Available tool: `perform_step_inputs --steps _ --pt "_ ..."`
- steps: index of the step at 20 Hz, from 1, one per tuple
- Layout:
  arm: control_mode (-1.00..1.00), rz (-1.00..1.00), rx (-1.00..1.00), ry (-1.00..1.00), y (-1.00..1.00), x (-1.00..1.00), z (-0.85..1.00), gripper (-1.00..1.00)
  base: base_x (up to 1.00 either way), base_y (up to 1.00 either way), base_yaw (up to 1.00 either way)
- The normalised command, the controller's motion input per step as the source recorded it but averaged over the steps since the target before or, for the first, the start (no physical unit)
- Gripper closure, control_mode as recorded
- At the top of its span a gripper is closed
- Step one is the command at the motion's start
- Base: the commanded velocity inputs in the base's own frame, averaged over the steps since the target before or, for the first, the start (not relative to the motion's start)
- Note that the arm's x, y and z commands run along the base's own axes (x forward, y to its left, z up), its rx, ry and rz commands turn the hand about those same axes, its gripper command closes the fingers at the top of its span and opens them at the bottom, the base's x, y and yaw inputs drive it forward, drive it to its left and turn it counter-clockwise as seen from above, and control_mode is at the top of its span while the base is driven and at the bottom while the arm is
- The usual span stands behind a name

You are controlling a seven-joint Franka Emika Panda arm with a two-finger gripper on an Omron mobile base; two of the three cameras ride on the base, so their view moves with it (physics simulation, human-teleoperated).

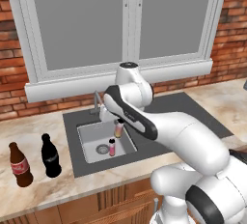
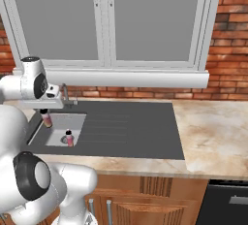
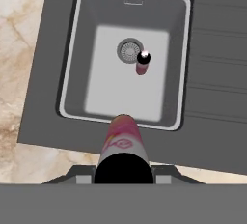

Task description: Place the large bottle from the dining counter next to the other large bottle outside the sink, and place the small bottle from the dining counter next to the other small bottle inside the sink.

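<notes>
While the white arm (image 1: 144, 117) reaches out over the sink (image 1: 91, 133), its gripper (image 1: 118, 121) is pinching a small pink bottle (image 1: 118, 129) by the black cap, and that bottle hangs upright above the basin, clear of the floor of it. From the hand view you look straight down the held small pink bottle (image 3: 122, 143), dark cap nearest the lens, with the finger tips (image 3: 82, 172) pressed in on either side of it, and the sink (image 3: 72, 73) spread out beneath. Down in the basin stands the other small bottle (image 1: 112, 147), also pink with a black cap, upright just beside the round drain (image 1: 102, 148); in the hand view that other small bottle (image 3: 142, 63) touches the edge of the drain (image 3: 129, 50). From the right base view the held bottle (image 2: 47, 119) looks farther back than it is; it hangs over the front part of the basin, well above and in front of the standing one (image 2: 69, 137). Over on the marble counter (image 1: 38, 189) to the left of the sink, two large bottles stand side by side: a brown cola bottle with a red label (image 1: 20, 165) and a black bottle (image 1: 50, 156) just beside it, nearer the sink. Behind it all are the grey window (image 1: 120, 20) and the brick wall (image 1: 234, 30).
</notes>
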Motion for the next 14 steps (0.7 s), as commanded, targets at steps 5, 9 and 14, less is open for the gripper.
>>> perform_step_inputs --steps 5,9,14 --pt "-1.0 0.0 0.0 0.0 0.46 -0.01 0.0 1.0 0.0 0.0 0.0" --pt "-1.0 0.0 0.0 0.0 0.46 0.0 0.0 1.0 0.0 0.0 0.0" --pt "-1.0 0.0 0.0 0.0 0.12 0.03 -0.01 1.0 0.0 0.0 0.0"
